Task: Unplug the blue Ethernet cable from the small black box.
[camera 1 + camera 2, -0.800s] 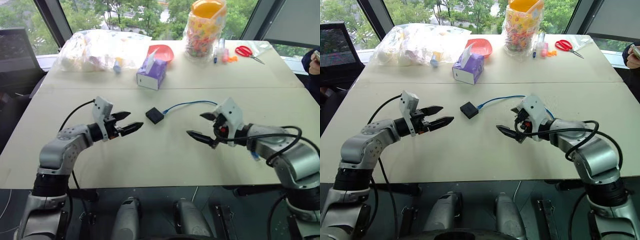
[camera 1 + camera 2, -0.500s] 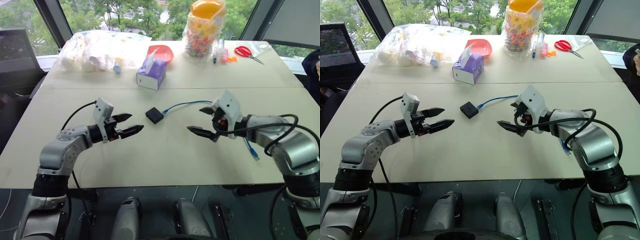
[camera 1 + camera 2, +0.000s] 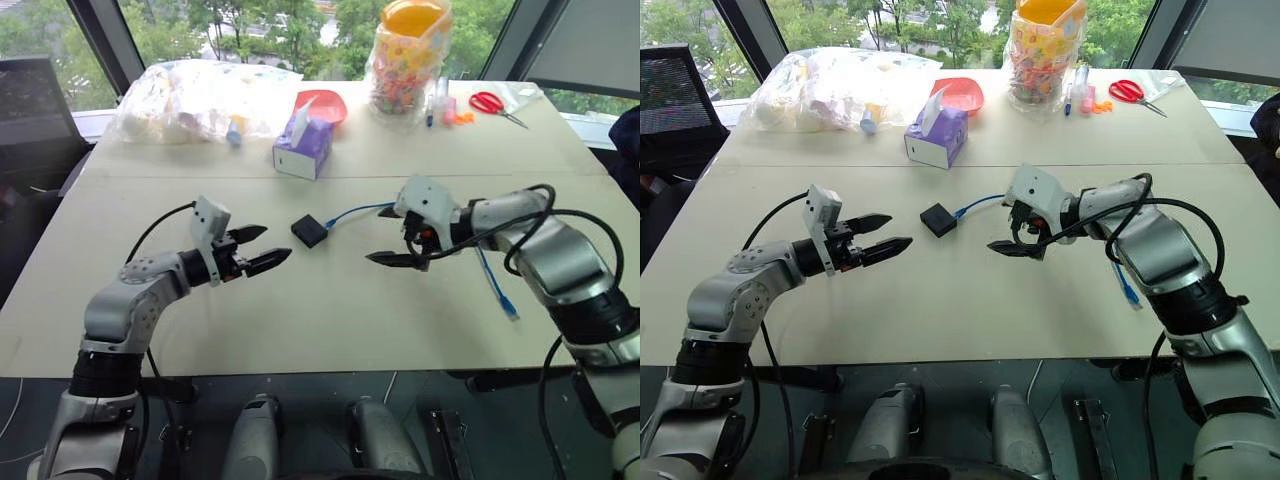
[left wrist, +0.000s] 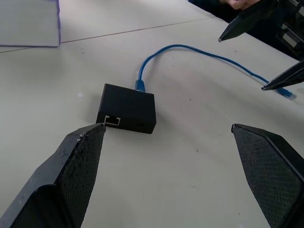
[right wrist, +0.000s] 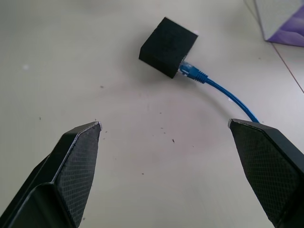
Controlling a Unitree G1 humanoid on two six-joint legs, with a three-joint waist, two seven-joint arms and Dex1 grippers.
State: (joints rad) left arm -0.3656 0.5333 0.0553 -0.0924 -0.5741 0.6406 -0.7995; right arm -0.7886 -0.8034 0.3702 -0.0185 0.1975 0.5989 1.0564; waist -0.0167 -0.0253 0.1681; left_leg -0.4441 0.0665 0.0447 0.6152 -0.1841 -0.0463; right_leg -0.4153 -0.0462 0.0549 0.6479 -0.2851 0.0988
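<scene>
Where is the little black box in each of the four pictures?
Left eye view: black box mid-table, between the two grippers.
Right eye view: box just left of centre.
Left wrist view: box beyond the fingers, middle-left.
Right wrist view: box near the top.
Shared landmark: the blue cable plugged into it.

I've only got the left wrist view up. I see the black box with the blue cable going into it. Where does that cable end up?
Observer: The blue Ethernet cable runs past the right gripper to a loose plug by the table's near edge.
Operator: Anything behind the box?
Observer: A purple tissue box stands beyond the small black box.
Operator: Is my gripper close?
Observer: The left gripper, open, is short of it.
</scene>
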